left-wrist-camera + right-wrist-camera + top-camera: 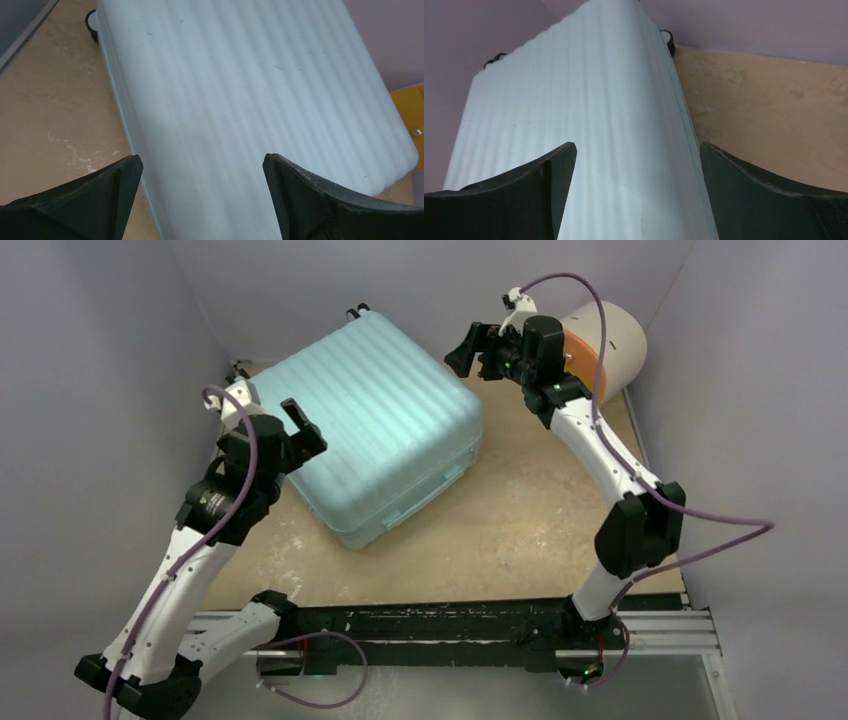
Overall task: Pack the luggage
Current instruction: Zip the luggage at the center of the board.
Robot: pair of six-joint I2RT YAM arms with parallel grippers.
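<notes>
Closed teal suitcase (375, 430) lies flat on the table (540, 530); left gripper (305, 427) hangs spread and empty at its 9 o'clock edge, right gripper (466, 348) likewise spread at its 1 o'clock corner.

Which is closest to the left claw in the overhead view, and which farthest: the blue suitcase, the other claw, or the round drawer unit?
From the left gripper:
1. The suitcase, directly beside it, to its right.
2. The right gripper, across the suitcase, by its far right corner.
3. The round drawer unit, in the back right corner, beyond the right gripper.
</notes>
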